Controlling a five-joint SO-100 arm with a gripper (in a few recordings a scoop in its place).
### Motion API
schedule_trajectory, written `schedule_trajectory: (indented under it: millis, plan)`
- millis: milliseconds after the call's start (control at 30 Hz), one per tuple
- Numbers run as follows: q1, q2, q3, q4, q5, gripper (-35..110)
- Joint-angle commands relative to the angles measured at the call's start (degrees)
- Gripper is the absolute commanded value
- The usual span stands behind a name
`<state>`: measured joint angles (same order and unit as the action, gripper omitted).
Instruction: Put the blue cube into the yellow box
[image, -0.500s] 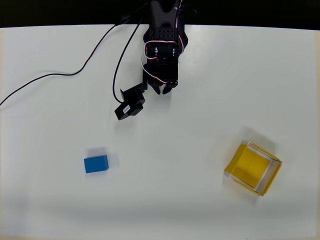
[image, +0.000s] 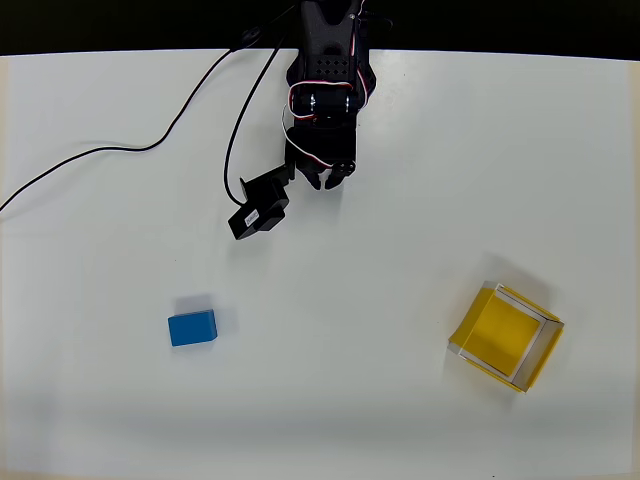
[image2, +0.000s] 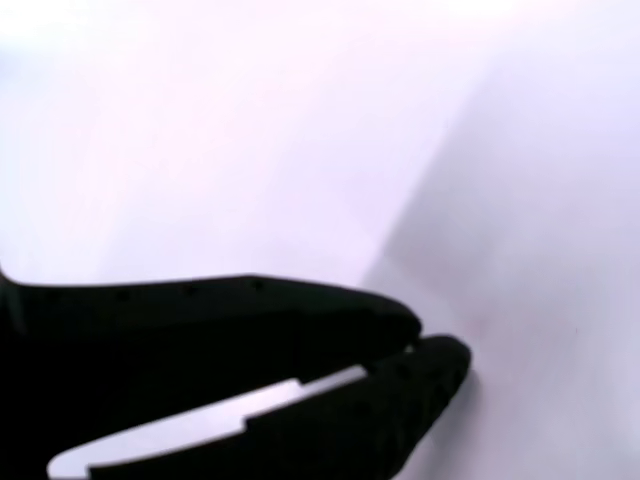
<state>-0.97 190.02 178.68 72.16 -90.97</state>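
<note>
The blue cube (image: 192, 327) lies on the white table at the lower left of the overhead view, well below and left of the arm. The yellow box (image: 470, 322) stands open-topped and turned at an angle at the lower right, with nothing inside it. My black gripper (image: 328, 182) hangs near the table's far edge, top centre, far from both, its tips together with nothing between them. In the wrist view the gripper (image2: 418, 345) has its two dark jaws meeting at the tips over bare white table.
A black camera module (image: 258, 208) juts from the arm's left side. Two black cables (image: 150, 146) trail from the arm base across the upper left of the table. A dark band borders the table's far edge (image: 500, 52).
</note>
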Motion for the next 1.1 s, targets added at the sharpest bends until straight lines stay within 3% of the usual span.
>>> schedule_trajectory:
  millis: [0, 200, 333, 733, 1067]
  plan:
    - [6.68, -1.67, 1.41, -12.66, -3.78, 11]
    - [16.7, -18.28, -2.72, -43.51, 3.16, 39]
    - [21.45, -27.95, -6.24, -57.13, 2.11, 48]
    - [31.99, -63.72, -31.29, -75.06, 4.66, 50]
    - [36.56, -87.19, -47.37, -85.34, 5.54, 63]
